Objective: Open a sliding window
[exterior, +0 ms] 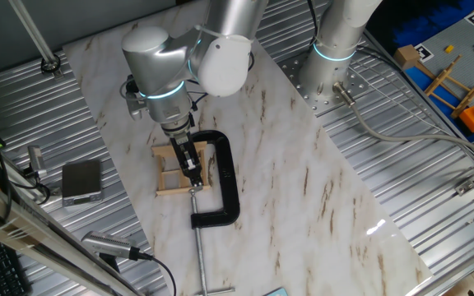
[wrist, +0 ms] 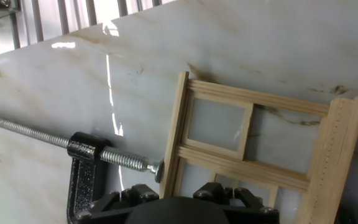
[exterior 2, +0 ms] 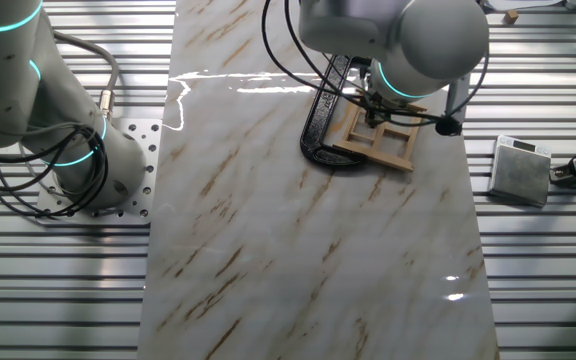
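The gripper (exterior: 192, 171) points down at the sliding window (exterior: 177, 171), its tip low over the wooden bars; whether its fingers are spread or closed, or touch the wood, cannot be told, since the hand view shows only the dark underside of the hand at the bottom edge. Directly beneath and around it, the window (wrist: 253, 149) lies flat on the marble desk (exterior: 303, 181), a pale wooden frame with cross-bars and panes. Just beside the gripper, the screw tip of a black clamp (wrist: 82, 171) presses against one edge of the frame, and the clamp's curved body (exterior: 225, 177) wraps round the window's side. Farther off, on the ribbed metal surface beyond the marble, sits a small grey box (exterior: 81, 181).
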`<act>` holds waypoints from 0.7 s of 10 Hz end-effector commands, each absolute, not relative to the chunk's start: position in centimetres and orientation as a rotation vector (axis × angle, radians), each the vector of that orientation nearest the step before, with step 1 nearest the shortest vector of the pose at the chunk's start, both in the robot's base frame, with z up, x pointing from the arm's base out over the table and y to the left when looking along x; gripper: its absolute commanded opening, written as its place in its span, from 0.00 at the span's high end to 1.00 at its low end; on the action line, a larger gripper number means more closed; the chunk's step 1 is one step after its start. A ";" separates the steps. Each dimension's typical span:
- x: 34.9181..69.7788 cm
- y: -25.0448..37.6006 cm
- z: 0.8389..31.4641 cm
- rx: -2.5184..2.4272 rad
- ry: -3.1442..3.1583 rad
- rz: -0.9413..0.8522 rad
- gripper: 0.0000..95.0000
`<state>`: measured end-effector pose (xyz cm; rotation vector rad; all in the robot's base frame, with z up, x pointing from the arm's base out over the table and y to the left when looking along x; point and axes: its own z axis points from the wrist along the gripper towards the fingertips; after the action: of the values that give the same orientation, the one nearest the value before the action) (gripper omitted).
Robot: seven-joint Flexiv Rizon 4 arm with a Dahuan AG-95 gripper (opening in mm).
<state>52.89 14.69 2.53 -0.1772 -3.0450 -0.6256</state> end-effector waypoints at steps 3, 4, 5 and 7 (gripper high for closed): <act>53.2 15.3 2.4 -0.183 -3.045 -0.640 0.40; 53.3 15.5 2.6 -0.183 -3.046 -0.640 0.40; 53.4 15.6 2.7 -0.183 -3.044 -0.645 0.40; 53.6 16.0 2.6 -0.185 -3.046 -0.653 0.40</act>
<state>53.56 16.02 2.63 -0.1835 -3.0436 -0.6523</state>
